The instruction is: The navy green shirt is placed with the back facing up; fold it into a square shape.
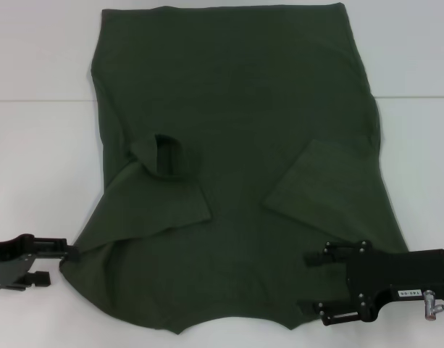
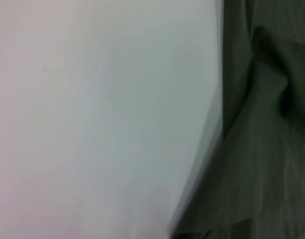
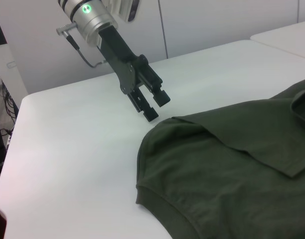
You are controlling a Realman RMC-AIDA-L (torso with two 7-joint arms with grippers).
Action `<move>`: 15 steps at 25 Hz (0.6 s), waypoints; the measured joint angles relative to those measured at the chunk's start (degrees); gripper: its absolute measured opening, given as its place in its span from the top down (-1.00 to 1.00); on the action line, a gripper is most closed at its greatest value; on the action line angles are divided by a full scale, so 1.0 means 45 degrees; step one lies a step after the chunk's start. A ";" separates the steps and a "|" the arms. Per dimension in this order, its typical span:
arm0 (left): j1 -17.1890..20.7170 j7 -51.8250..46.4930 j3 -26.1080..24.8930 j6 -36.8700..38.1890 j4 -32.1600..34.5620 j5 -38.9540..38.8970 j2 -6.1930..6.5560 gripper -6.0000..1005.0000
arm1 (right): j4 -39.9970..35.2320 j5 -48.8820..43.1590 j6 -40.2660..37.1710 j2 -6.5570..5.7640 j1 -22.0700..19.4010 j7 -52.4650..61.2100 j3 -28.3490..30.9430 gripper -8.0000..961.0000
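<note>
The large dark olive-green fabric shirt (image 1: 236,145) lies spread on the white surface (image 1: 40,159), both sleeves folded inward. In the head view, the black right gripper (image 1: 312,283) hovers over its near right corner, fingers apart. The right wrist view shows the left gripper (image 3: 153,105) just beside the shirt's edge, fingers apart.

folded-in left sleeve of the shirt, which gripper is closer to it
Left. The left gripper sits at the shirt's near left edge below that sleeve; the right gripper is over the opposite corner.
</note>
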 joint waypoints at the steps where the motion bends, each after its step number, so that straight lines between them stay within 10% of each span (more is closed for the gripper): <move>1: -0.0010 -0.0038 0.0004 -0.0064 -0.0091 0.0001 0.0000 -0.62 | 0.0000 0.0000 0.0000 0.0000 -0.0001 0.0000 0.0000 -0.79; 15: -0.0377 -0.0153 0.0023 -0.0662 -0.1223 -0.0047 0.0136 -0.62 | 0.0000 -0.0002 0.0000 -0.0020 -0.0021 -0.0007 -0.0001 -0.79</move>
